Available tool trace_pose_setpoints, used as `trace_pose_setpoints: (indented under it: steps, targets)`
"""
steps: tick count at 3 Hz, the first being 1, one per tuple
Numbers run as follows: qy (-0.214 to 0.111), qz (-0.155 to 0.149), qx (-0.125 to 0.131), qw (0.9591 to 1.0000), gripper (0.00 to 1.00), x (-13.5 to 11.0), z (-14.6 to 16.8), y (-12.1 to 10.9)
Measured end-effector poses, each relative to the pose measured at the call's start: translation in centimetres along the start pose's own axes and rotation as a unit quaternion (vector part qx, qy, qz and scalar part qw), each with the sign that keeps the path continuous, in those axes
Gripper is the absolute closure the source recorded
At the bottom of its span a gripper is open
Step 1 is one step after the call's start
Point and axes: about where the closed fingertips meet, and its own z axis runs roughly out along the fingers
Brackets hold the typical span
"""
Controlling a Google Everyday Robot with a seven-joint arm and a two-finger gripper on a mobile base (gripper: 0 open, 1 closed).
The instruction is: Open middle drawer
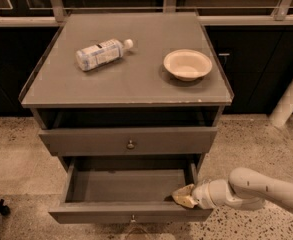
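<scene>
At the lower right, one pale arm (266,189) reaches in from the picture's edge, and its gripper (185,196) sits at the right front corner of the middle drawer (86,214), on or just over the inner side of the front panel. The gripper is closed; whether on anything cannot be told. The middle drawer stands pulled well out from the cabinet, its inside showing only a bare grey bottom, with one small round lower knob (132,217) at the middle of its slim front. Above it is one taller drawer (86,141), out only a little, with one upper knob (131,144) of its own. That makes two drawers and two knobs in plain sight. On the flat cabinet top (131,84) are two things, well apart: one plastic bottle (100,54) lying on its side toward the left, cap pointing right, and one shallow pale bowl (187,64) standing upright toward the right. Speckled floor (11,154) lies around the cabinet, and one white post (291,96) leans at the far right.
</scene>
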Motion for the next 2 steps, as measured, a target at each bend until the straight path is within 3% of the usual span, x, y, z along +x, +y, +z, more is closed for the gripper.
trace_pose_setpoints:
  steps: [1, 2]
  targets:
    - [-0.041, 0.013, 0.008, 0.9991, 1.00, 0.5, -1.1, 0.0]
    - [-0.126, 0.020, 0.064, 0.9898, 0.94, -0.4, -4.7, -1.5]
